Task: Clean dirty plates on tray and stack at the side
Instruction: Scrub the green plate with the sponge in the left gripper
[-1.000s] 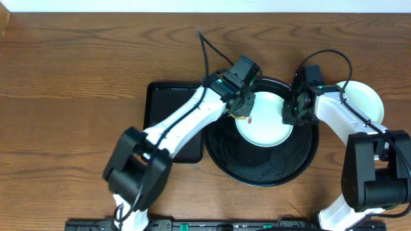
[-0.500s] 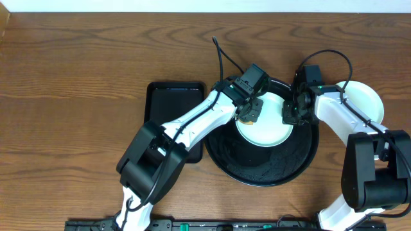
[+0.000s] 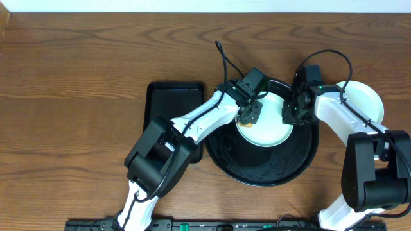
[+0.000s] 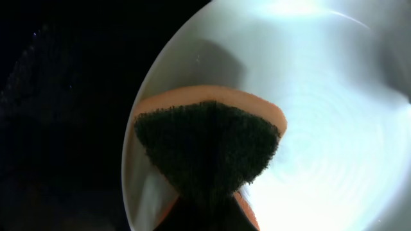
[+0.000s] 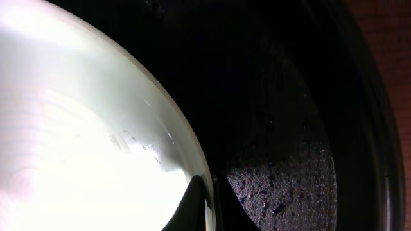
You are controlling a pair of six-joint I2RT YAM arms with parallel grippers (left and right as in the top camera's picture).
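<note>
Brown wood table [image 3: 77,77], pale wall strip at far edge. Big round tray [image 3: 270,172] sits center-right, wet w/ droplets. Small rect. tray [image 3: 168,106] is just left of it. One pale plate [image 3: 268,131] lies in the round tray.

Left gripper [image 3: 249,113]: jaws clamped on an orange/green sponge [image 4: 205,144], over the plate's left part. Right gripper [image 3: 293,113]: jaws pinched on the plate's right rim, prob. steadying it.

Second plate [image 3: 369,99] is already off the tray at right, partly under the right arm, so likely done. Can't tell if a 3rd lies beneath it. Approx. past halfway: this plate looks mid-scrub w/ no smears showing, then needs stacking.
</note>
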